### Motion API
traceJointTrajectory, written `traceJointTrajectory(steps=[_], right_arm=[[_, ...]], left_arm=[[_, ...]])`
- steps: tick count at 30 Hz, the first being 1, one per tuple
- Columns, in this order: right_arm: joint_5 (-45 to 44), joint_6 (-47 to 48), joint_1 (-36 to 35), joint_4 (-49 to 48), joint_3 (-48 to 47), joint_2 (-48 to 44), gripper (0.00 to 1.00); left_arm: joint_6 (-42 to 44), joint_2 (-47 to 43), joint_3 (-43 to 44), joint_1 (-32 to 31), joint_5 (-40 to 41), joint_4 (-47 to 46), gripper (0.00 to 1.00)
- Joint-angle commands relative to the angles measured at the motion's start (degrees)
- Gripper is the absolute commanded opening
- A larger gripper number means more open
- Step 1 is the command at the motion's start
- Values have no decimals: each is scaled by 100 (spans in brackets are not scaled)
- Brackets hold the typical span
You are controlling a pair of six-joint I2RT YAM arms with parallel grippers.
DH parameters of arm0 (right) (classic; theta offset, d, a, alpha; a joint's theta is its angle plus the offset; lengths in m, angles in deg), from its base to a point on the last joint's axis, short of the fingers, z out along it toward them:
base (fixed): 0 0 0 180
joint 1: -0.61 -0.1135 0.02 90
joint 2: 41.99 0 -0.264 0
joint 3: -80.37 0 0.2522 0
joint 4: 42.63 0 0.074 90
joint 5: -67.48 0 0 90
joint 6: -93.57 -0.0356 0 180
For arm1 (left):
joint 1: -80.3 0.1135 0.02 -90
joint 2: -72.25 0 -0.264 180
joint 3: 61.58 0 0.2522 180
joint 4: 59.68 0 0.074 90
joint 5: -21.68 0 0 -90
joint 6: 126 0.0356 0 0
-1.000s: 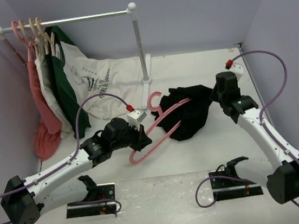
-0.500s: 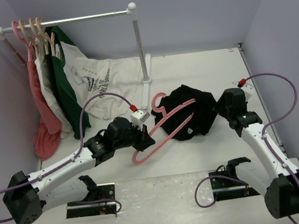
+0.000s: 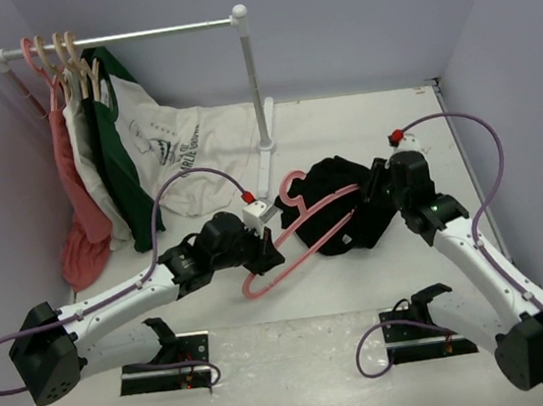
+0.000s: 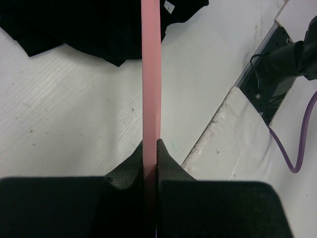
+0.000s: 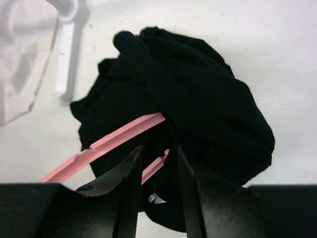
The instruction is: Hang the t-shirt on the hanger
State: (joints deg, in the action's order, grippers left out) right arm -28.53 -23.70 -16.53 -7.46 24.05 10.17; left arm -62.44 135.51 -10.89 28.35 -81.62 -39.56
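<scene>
The black t-shirt (image 3: pixel 337 210) lies bunched on the table right of centre. The pink hanger (image 3: pixel 300 234) slants from lower left up to the shirt, hook (image 3: pixel 291 183) upward, and its far end goes into the cloth. My left gripper (image 3: pixel 263 254) is shut on the hanger's upper bar; the left wrist view shows the bar (image 4: pixel 151 74) clamped between the pads, gripper (image 4: pixel 150 146). My right gripper (image 3: pixel 376 185) is at the shirt's right edge. In the right wrist view its jaws (image 5: pixel 157 158) stand narrowly apart, holding nothing, with the hanger (image 5: pixel 124 134) just beyond.
A white clothes rail (image 3: pixel 122 35) stands at the back left, its post (image 3: pixel 258 96) close behind the hanger hook. On it hang a pink garment, a dark green shirt (image 3: pixel 124 172) and a white printed shirt (image 3: pixel 186 149). The walls close in left and right.
</scene>
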Motion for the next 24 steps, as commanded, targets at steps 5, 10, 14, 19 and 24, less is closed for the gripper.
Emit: traceJointTrajectory(steps=[5, 10, 14, 19, 24], right_arm=[[-127, 333, -43, 58, -502, 1080, 37], [-881, 279, -55, 243, -750, 1510, 37], [-1212, 231, -52, 285, -845, 1703, 36], [-1175, 275, -61, 342, -973, 1889, 3], [-903, 266, -61, 337, -980, 1497, 0]], left_arm=[[33, -69, 402, -79, 34, -324, 0], [62, -126, 411, -87, 38, -285, 0], [77, -138, 402, -87, 38, -263, 0], [99, -252, 411, -87, 108, -210, 0], [237, -347, 569, -87, 202, 12, 0]])
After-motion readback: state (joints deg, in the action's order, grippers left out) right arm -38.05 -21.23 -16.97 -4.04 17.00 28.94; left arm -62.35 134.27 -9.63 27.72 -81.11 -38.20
